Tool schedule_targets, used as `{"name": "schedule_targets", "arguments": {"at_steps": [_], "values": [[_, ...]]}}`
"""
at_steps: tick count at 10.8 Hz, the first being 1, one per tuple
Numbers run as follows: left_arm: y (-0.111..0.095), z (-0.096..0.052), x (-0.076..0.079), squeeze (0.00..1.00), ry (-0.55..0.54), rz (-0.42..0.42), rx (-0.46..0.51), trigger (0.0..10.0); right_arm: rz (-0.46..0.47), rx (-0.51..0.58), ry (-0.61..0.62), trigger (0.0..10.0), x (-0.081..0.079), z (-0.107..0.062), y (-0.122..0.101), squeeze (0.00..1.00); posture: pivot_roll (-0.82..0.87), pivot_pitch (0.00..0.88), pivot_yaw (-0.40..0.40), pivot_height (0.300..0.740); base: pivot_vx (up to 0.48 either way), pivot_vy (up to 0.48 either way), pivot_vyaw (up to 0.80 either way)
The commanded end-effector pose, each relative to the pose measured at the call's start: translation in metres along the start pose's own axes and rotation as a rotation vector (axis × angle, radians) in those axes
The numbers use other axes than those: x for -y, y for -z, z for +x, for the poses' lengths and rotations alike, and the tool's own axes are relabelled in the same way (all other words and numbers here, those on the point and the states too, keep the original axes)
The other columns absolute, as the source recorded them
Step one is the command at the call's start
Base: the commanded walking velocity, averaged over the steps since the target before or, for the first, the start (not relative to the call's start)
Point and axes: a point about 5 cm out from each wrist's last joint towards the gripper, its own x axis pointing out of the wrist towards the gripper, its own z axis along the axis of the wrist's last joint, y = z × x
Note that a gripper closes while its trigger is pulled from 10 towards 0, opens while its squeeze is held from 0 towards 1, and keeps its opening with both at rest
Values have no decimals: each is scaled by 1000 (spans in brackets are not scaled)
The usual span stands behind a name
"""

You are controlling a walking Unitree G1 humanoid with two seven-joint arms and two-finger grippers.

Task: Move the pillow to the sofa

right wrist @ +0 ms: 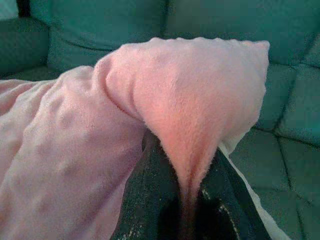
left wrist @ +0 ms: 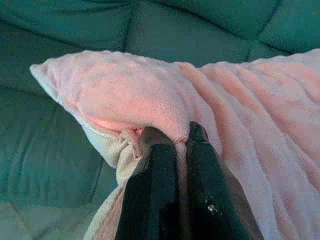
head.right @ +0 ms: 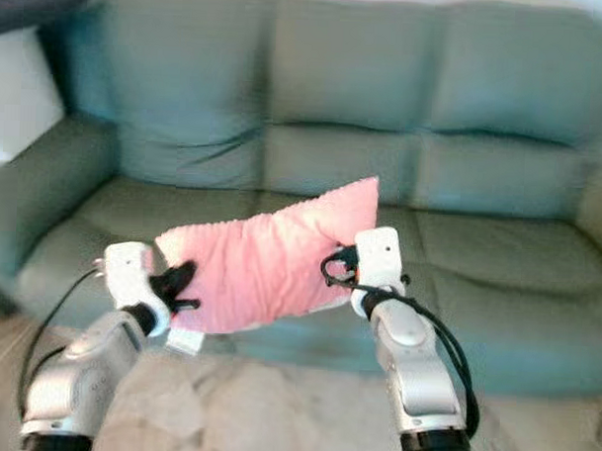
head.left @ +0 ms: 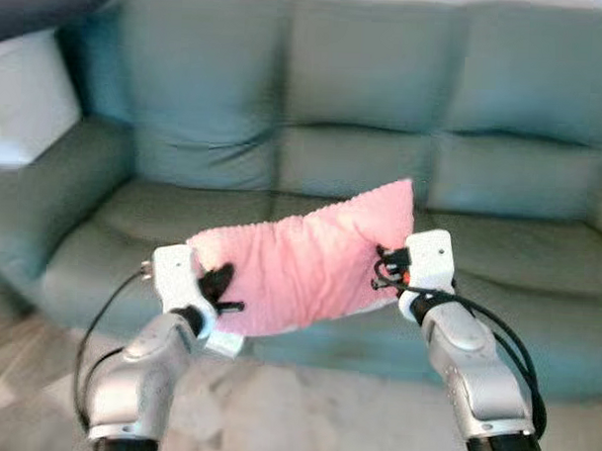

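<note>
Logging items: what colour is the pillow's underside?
The pillow is pink; its underside looks off-white, clearest in the left wrist view.

A teal three-seat sofa stands on a pale mottled floor, its cushions bare.

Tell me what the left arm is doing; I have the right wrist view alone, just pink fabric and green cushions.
Observer: The left pincer is shut on the pink pillow near its left corner, fabric bunched between the black fingers.
Operator: Report how the pillow hangs.
Observer: It is stretched between the left and right pincer, tilted, the right end higher.
Operator: Say where it sits against the sofa.
Observer: It is held in the air before the front edge of the green sofa, roughly opposite the middle seat, not resting on the cushions.
Operator: Check the seat.
Observer: The seat cushions behind the pillow look bare.
</note>
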Motion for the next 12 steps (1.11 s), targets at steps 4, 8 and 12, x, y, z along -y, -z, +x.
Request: {"name": "schedule_targets", "arguments": {"at_steps": [4, 8, 12], "values": [[-3, 2, 4, 0, 26, -60, 8, 10000, 0, 33, 4, 10000, -1, 2, -8, 0, -192, 38, -22, 740, 0, 0, 180], [-2, 3, 5, 0, 33, -72, 0, 10000, 1, 29, 6, 10000, -1, 2, -7, 0, -194, 40, -22, 740, 0, -240, 0], [-1, 3, 6, 0, 38, -80, -6, 10000, 1, 28, 9, 10000, -1, 2, -7, 0, -195, 41, -21, 740, 0, -480, 0]]}}
